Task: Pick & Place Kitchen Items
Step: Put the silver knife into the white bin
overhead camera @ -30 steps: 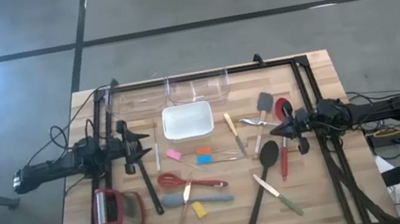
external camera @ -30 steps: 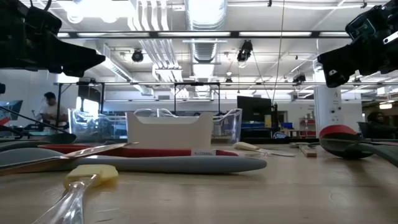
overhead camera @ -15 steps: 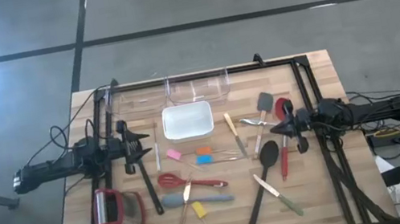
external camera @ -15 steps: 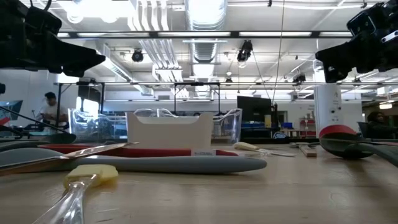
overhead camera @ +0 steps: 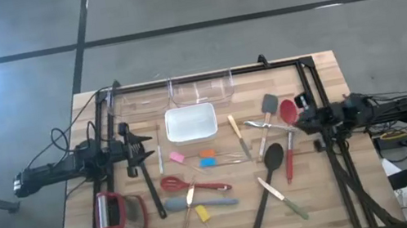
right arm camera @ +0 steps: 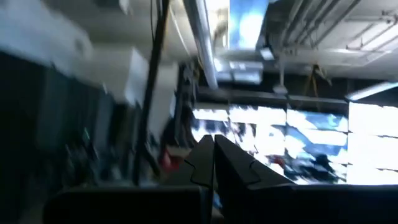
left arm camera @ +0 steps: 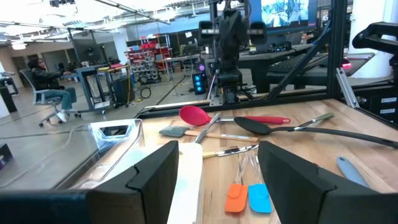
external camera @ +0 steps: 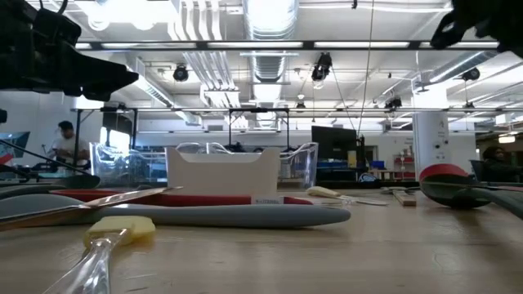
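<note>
- Black-fingered left gripper [overhead camera: 145, 147] is held open; the red slotted spoon lies just ahead and aside, untouched.
- Right gripper [overhead camera: 302, 121] is closed and empty.
- The handle should be straddled squarely before closing.

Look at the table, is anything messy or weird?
Yes, messy. The kitchen utensils lie scattered and crisscrossed on the wood: the red slotted spoon lies beside the grey-blue spatula, and the black spoon slants by a knife. The white dish is empty. Nothing looks spilled or broken.
</note>
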Tool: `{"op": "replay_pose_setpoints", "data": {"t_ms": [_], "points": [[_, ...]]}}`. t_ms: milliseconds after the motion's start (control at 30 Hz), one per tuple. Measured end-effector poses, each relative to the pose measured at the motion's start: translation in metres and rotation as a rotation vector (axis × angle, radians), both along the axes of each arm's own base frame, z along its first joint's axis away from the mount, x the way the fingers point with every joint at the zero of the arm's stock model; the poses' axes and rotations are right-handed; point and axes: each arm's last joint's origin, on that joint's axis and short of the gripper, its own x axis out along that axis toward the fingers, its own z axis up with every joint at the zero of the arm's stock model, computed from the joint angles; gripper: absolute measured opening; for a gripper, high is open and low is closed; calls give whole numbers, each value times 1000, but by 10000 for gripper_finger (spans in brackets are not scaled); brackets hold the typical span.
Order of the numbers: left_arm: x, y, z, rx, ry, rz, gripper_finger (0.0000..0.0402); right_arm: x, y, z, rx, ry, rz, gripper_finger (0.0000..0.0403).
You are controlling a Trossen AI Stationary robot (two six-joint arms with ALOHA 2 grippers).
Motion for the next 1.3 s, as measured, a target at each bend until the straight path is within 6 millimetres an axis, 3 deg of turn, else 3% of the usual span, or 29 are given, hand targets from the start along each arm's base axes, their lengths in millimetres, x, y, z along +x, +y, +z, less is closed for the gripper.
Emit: {"op": "replay_pose_setpoints", "data": {"t_ms": [200, 433, 633, 767, 1000, 1300], "points": [[0, 0, 0, 0, 0, 0, 227, -4, -1, 15, 108, -62, 21, 8], [0, 0, 0, 0, 0, 0, 227, 13, -10, 34, 203, 554, -289, 8], [0, 0, 0, 0, 0, 0, 227, 22, -12, 57, 259, 912, -410, 11], [0, 0, 0, 0, 0, 0, 227, 30, -13, 65, 267, 1102, -454, 34], [0, 0, 0, 0, 0, 0, 227, 49, -14, 61, 260, 1354, -547, 100], [0, 0, 0, 0, 0, 0, 227, 70, -14, 35, 209, 1578, -578, 164]]}}
